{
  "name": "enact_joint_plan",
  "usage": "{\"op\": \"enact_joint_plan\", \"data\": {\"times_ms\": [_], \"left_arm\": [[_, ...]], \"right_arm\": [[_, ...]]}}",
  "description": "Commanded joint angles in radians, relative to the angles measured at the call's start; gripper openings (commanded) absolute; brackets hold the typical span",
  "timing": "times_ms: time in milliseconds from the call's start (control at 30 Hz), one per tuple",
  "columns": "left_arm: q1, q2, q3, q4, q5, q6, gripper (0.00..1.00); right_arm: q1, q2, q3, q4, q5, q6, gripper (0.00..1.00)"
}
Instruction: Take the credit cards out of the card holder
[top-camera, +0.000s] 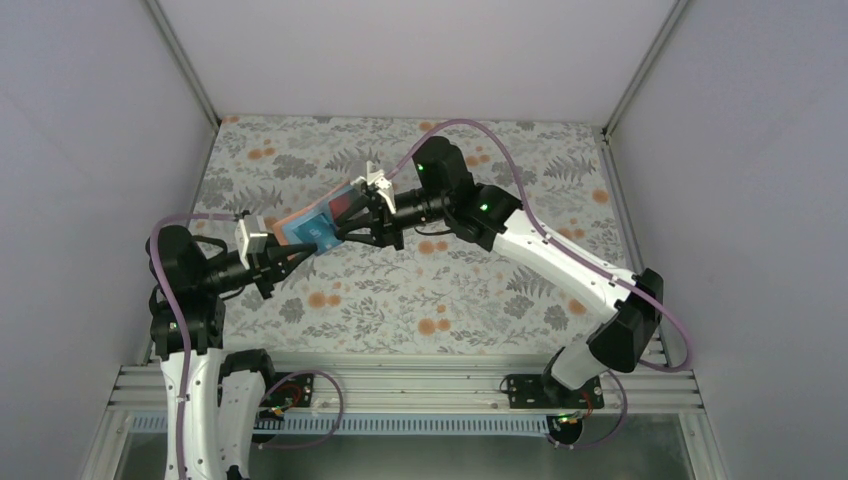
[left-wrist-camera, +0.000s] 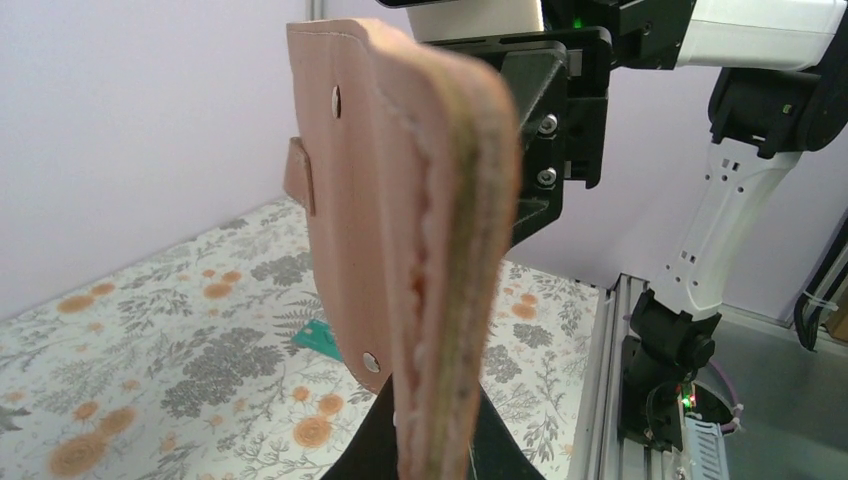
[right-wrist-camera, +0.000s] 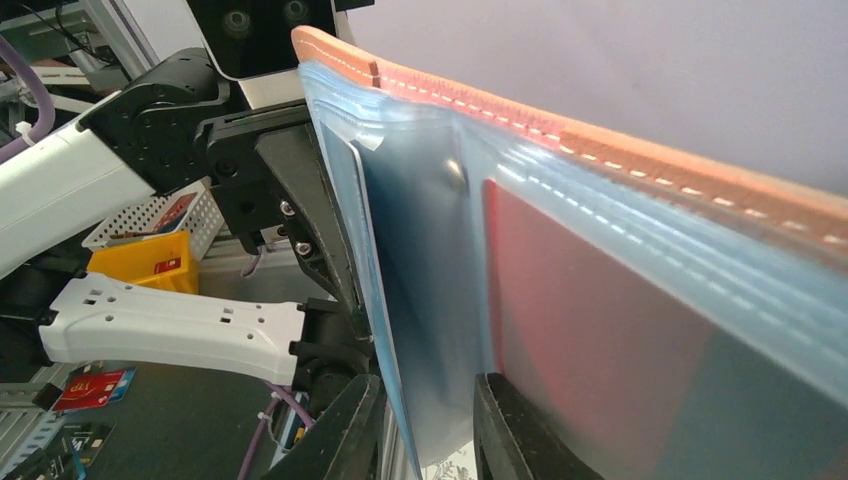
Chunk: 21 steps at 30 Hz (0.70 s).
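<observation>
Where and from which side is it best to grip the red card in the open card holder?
Probably pinch the red card across its flat faces at the edge by the pocket's mouth, coming along the plane of the card holder, since it lies flat under the pocket film. Which edge is free is unclear.

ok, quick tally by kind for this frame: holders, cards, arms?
card holder: 1
cards: 3 (red card and blue card in the holder's sleeve, teal card on the table)
arms: 2 (left arm, right arm)
total: 6
A blue card can be picked out against the blue lining.
</observation>
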Motion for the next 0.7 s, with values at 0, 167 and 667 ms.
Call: {"op": "enact_joint_plan", "data": {"times_ms": [0, 167, 667], "left_arm": [[-0.001, -0.010, 0.008, 0.015, 0.053, 0.027, 0.02], [-0.001, -0.010, 0.023, -0.020, 0.079, 0.065, 0.02], [-0.001, -0.005, 0.037, -0.059, 0.100, 0.108, 0.02]], "right_arm": [[-0.009, -0.012, 0.008, 0.041, 0.004, 0.022, 0.26], [-0.010, -0.005, 0.017, 0.038, 0.029, 0.017, 0.24], [-0.013, 0.009, 0.048, 0.011, 0.062, 0.017, 0.25]]}}
